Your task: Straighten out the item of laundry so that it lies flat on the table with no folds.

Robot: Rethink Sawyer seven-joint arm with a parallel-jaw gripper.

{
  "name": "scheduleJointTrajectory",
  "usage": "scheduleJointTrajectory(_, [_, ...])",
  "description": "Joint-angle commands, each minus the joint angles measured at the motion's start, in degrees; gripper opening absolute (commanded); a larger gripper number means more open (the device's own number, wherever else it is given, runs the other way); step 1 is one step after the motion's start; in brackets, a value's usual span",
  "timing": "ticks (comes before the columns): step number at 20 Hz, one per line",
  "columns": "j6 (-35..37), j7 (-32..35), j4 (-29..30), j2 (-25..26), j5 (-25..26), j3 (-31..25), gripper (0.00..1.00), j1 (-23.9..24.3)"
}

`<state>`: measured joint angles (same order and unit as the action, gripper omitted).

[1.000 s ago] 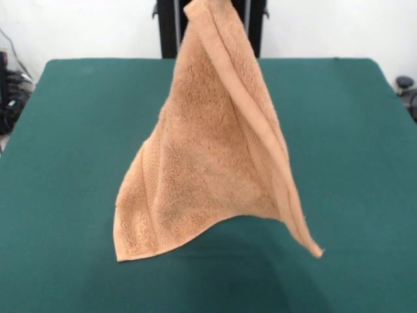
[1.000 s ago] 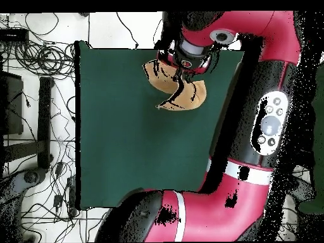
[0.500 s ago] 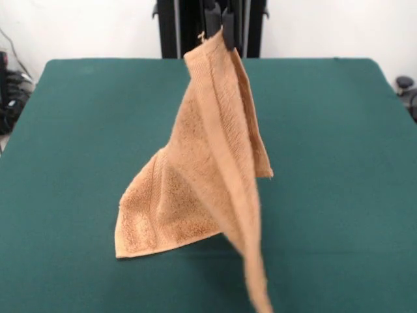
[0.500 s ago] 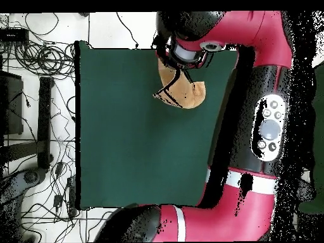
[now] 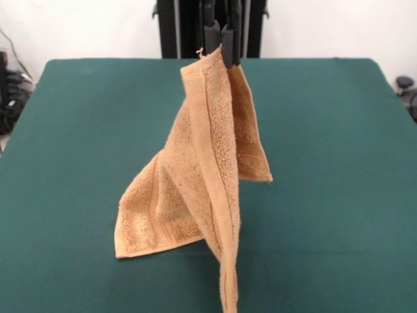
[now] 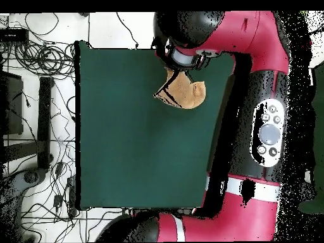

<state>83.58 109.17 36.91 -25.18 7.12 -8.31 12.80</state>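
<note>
At the top centre of the front view, the black claw [image 5: 220, 44] pinches one corner of the tan-orange terry towel [image 5: 195, 176] — its two fingers pressed together on the cloth. The towel hangs from there in a folded, draped cone. Its lower left corner rests on the dark green counter [image 5: 339, 163], while a narrow hemmed edge trails down to the bottom edge of the frame. In the overhead view the red arm [image 6: 269, 95] covers the claw — only part of the towel [image 6: 183, 93] shows near the counter's upper right.

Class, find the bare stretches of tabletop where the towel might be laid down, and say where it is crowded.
The table is bare left and right of the hanging towel out to its side edges. Crowded only mid-table, under the end effector, where the towel's lower corner rests.
</note>
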Motion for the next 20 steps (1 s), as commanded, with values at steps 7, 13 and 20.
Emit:
scheduleJointTrajectory(7, [-5.7,7.2,14.0,-0.4,-0.5,0.3,0.0,-3.2])
scheduleJointTrajectory(13, [-5.7,7.3,13.8,-0.3,-0.3,0.8,0.0,-3.6])
scheduleJointTrajectory(20, [-10.0,4.4,19.5,-3.0,0.1,1.1,0.0,-3.2])
